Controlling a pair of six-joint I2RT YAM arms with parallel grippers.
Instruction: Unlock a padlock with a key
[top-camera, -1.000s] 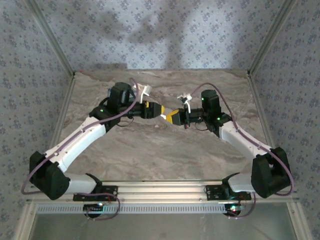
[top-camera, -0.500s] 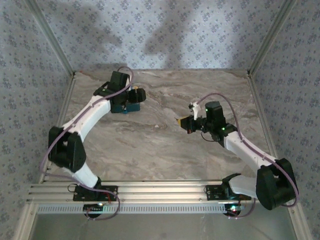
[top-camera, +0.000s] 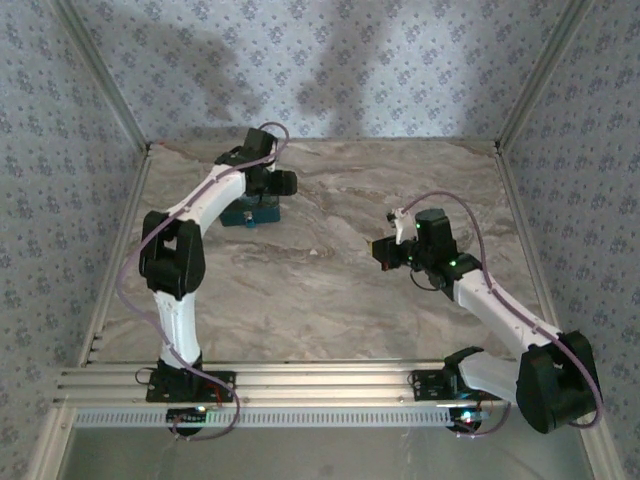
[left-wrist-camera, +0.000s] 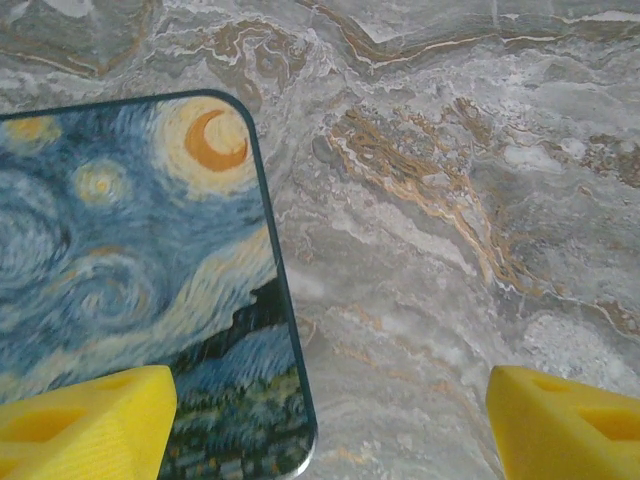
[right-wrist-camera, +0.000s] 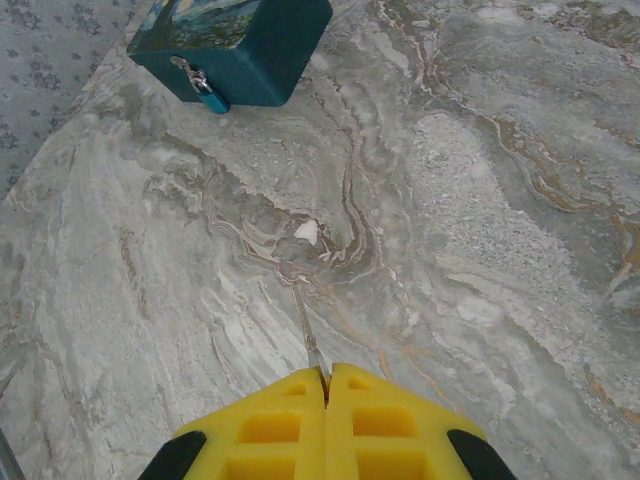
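The tiny padlock (right-wrist-camera: 208, 96), bluish with a thin silvery shackle, hangs on the front of a blue tin (right-wrist-camera: 262, 48) with a starry-night lid (left-wrist-camera: 120, 270). The tin stands at the back left of the table (top-camera: 243, 216). My left gripper (left-wrist-camera: 322, 428) hovers over the lid's corner, its yellow fingers (left-wrist-camera: 85, 420) wide open and holding nothing. My right gripper (right-wrist-camera: 327, 375) is shut on the key (right-wrist-camera: 312, 345), whose thin metal blade sticks out of the yellow fingertips towards the tin. In the top view the right gripper (top-camera: 379, 250) is right of centre, well apart from the tin.
The table is grey-brown marble (top-camera: 320, 300) with patterned walls on three sides and metal corner posts. A small white speck (right-wrist-camera: 306, 232) lies on the marble between the key tip and the tin.
The left arm has swung from the table's centre to the back left over the tin, and its jaws have opened wider. The right gripper has drawn back to the right, still shut on the key.
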